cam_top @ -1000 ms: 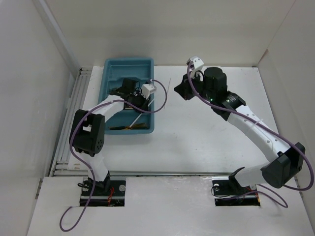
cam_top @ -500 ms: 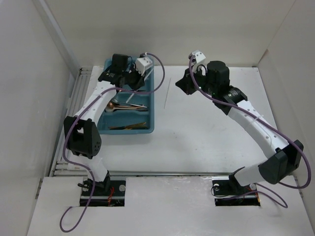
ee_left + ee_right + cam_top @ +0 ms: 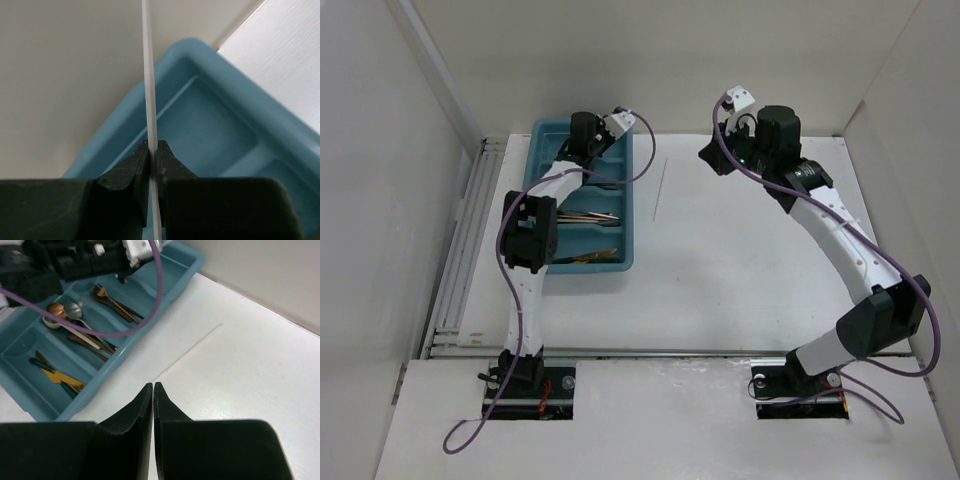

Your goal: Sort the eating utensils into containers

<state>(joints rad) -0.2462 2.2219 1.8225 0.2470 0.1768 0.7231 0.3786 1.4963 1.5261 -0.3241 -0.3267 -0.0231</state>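
Now the left gripper (image 3: 153,147) is high over the far end of the blue tray (image 3: 250,92). Its two fingers are squeezed tight on a thin white chopstick (image 3: 148,75). The stick pokes out past the fingers on both sides. The far corner of the tray lies under it.

From above, the left arm reaches along the tray (image 3: 542,150) to its far end.

The right gripper (image 3: 153,390) is up in the air over the white table (image 3: 260,380), to the right of the tray. Its fingers are pressed together and have nothing between them.

One other chopstick (image 3: 187,352) lies flat on the table, just right of the tray and not touching it. From above it looks like a thin pale line (image 3: 660,188) between the tray and the right gripper (image 3: 712,158).

Some things are in the tray. The near slot has gold and dark knives (image 3: 55,375). The next slot has spoons (image 3: 65,311), one copper and one silver. The slot after that has dark and copper forks (image 3: 112,300).
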